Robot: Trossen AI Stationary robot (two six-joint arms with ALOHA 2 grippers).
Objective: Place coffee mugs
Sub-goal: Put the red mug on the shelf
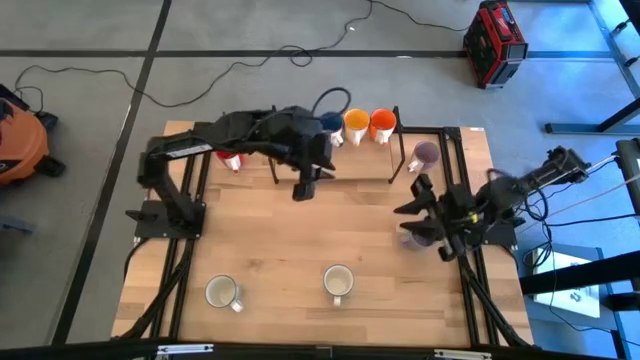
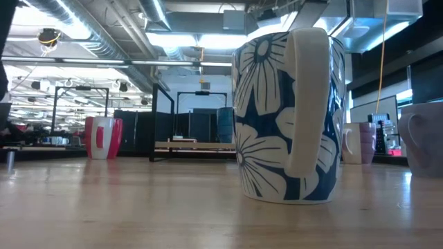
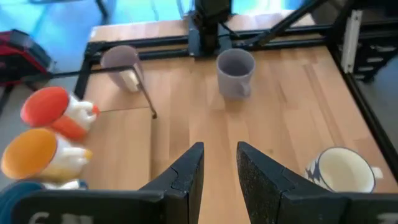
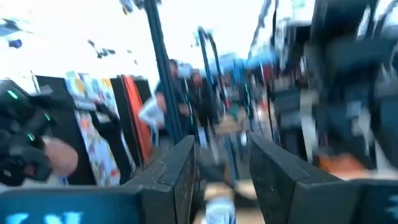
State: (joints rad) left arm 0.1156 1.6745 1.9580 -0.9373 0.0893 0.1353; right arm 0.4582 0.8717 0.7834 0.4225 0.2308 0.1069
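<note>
On the far side of the table a blue mug (image 1: 330, 122) and two orange mugs (image 1: 357, 124) (image 1: 382, 123) sit upright on a thin black rack, and a dull purple mug (image 1: 427, 153) stands just right of it. A red mug (image 2: 102, 137) stands at the far left. Another purple mug (image 3: 235, 71) stands upright on the table at the right. Two white mugs (image 1: 222, 292) (image 1: 338, 283) stand near the front edge; the right one has blue flowers (image 2: 287, 114). My left gripper (image 3: 221, 149) hovers open over the table's far middle. My right gripper (image 4: 224, 146) is open above the right side, aimed into the room.
Black frame rails (image 1: 455, 170) run along the table's left and right sides by the arm bases. Bare wood (image 1: 300, 240) lies across the table's middle. A red case (image 1: 495, 40) and cables lie on the floor beyond the far edge.
</note>
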